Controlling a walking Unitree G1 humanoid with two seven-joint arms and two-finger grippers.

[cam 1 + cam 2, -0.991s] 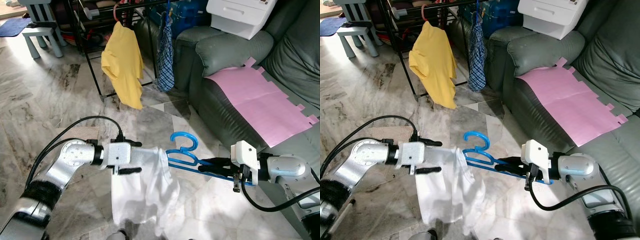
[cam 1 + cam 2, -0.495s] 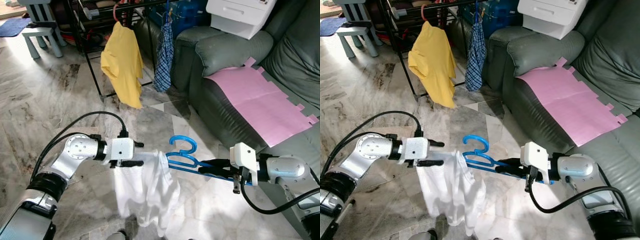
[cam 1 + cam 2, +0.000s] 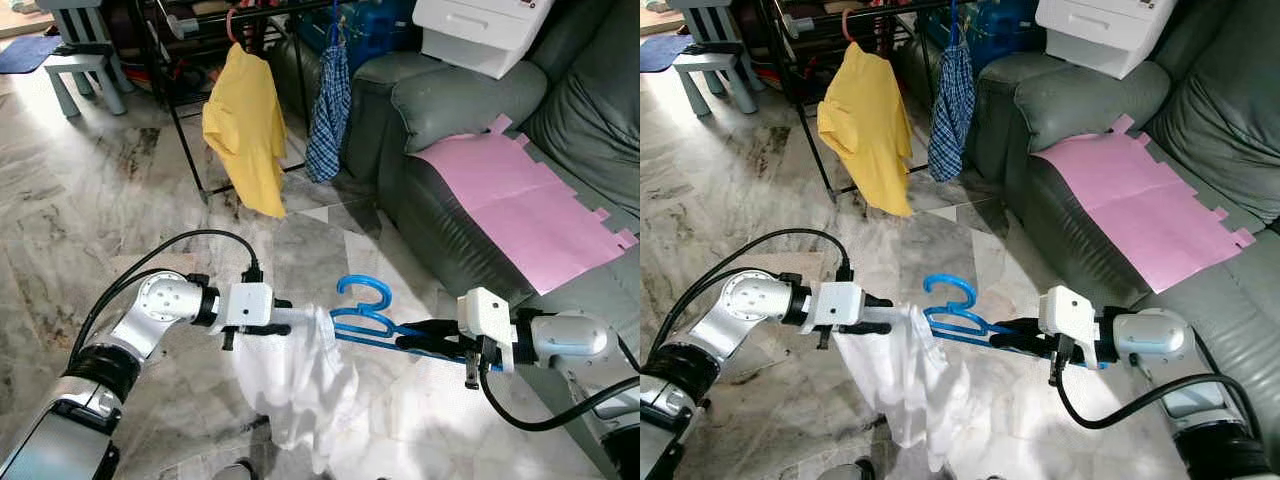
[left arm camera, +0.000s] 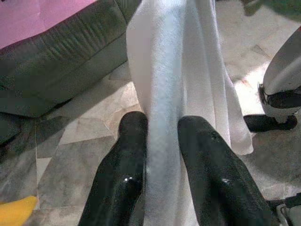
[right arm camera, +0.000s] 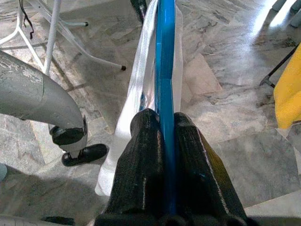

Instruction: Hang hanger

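- Since a second ago my left arm has drawn in toward the blue hanger, and the white garment has bunched up against the hanger's near end where it earlier hung flatter and wider.
- My left jaws are clamped on a fold of that white cloth; my right jaws are clenched on the hanger's bar, holding it roughly level above the marble floor, hook up, between my two arms.
- The garment is only gathered at one end of the hanger — if I let go with the left now, I judge it would stay hanging there.
- My right grip is far out on the bar, so the cloth's weight at the other end could twist the hanger in my jaws.
- The clothes rack, with the yellow shirt and checked garment on it, stands well apart — carrying the hanger there with loose cloth trailing risks it snagging or dragging.
- The hook could swing sideways as I lift, and miss the rail.
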